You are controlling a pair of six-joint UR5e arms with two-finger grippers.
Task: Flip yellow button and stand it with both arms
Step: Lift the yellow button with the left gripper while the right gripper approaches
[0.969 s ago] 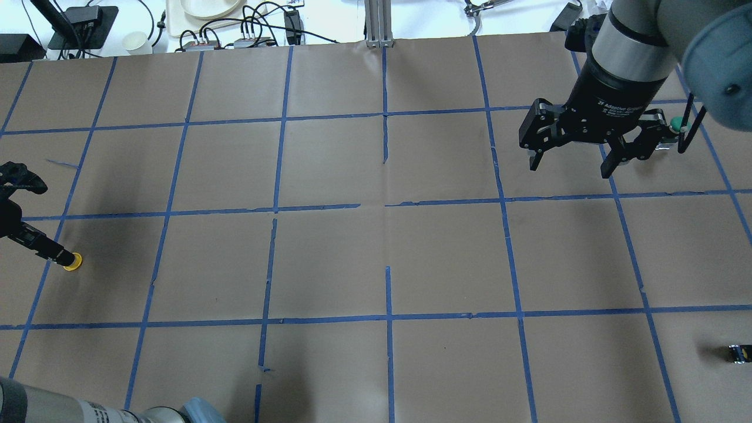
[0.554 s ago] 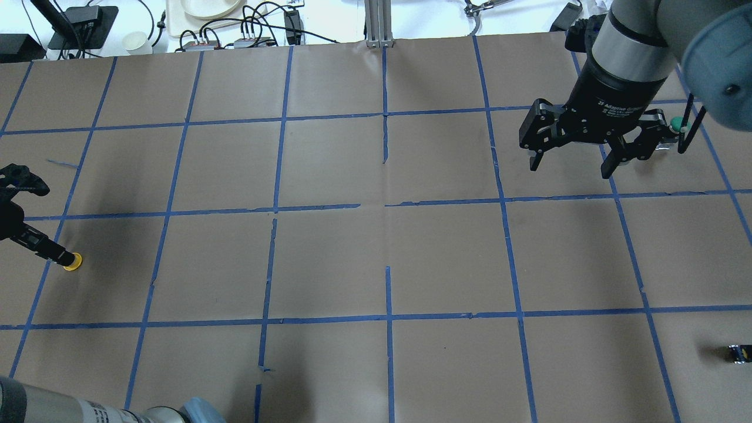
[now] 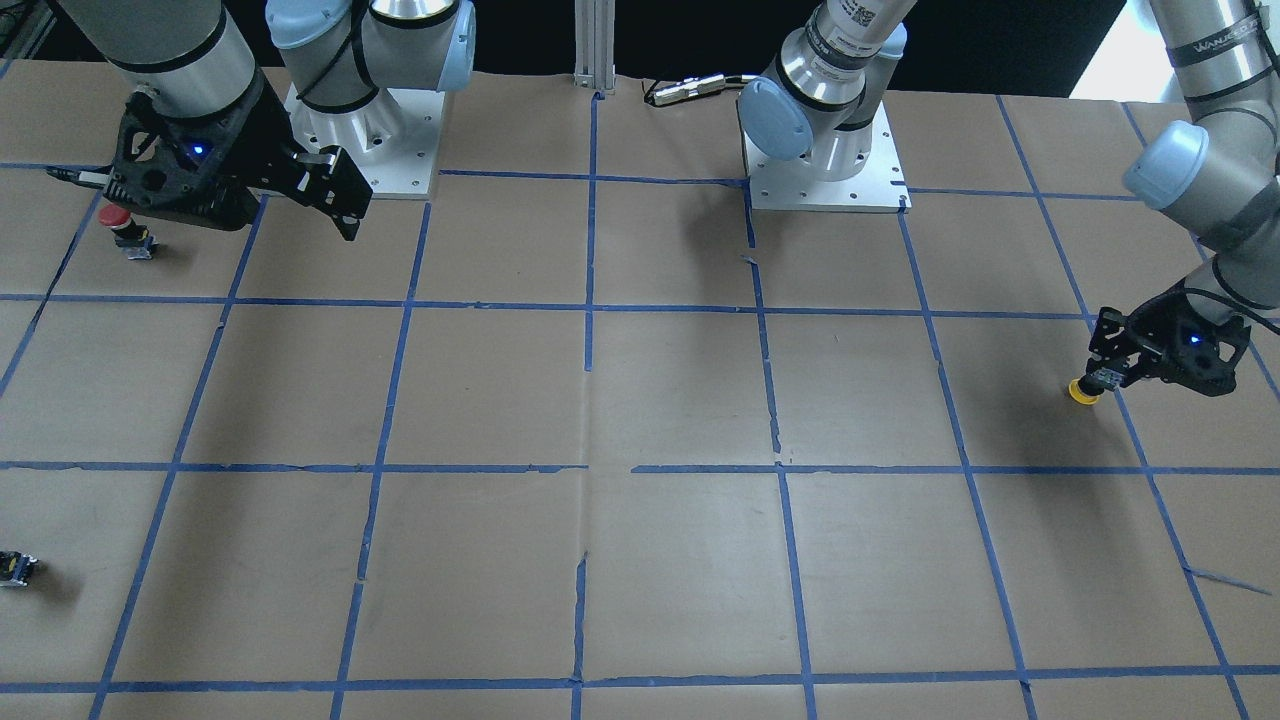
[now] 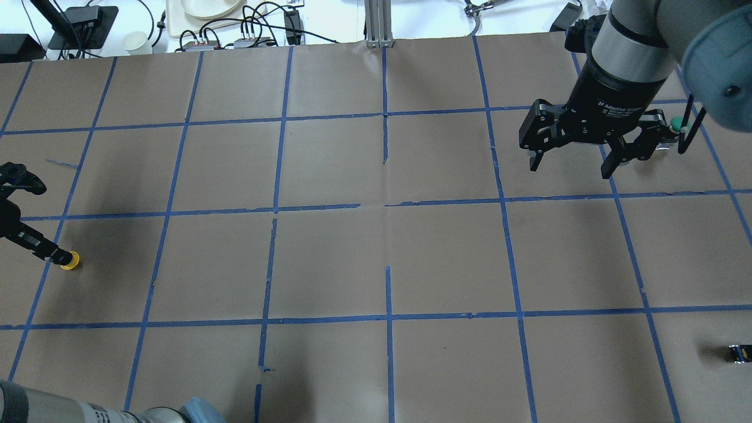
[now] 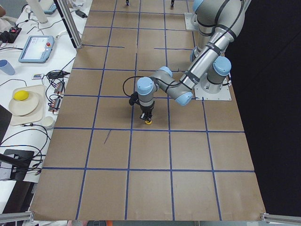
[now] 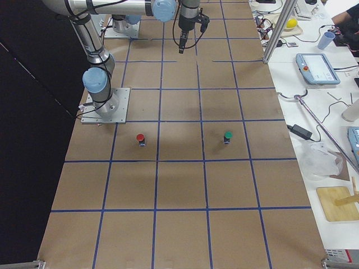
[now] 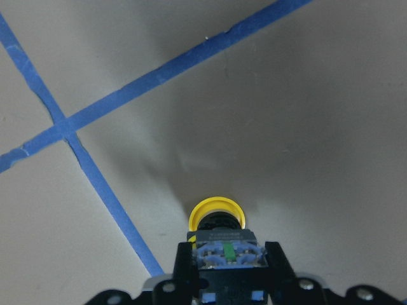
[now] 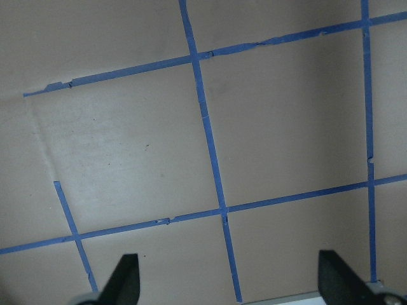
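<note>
The yellow button (image 4: 71,260) is at the table's far left, seen also in the front view (image 3: 1082,391) and the left-side view (image 5: 148,122). My left gripper (image 4: 57,255) is shut on its black-grey base. In the left wrist view the base (image 7: 227,251) sits between the fingers, with the yellow cap pointing away, down at the paper. I cannot tell whether the cap touches the paper. My right gripper (image 4: 568,169) is open and empty, high over the far right of the table; its wrist view (image 8: 230,279) shows only bare paper.
A red-capped button (image 3: 122,225) and a green-capped button (image 4: 677,124) stand near the right gripper. The red-capped button's dark base shows at the near right edge. Brown paper with blue tape lines covers the table.
The left gripper with the yellow button has barely moved. The right gripper has hardly moved and stays open.
</note>
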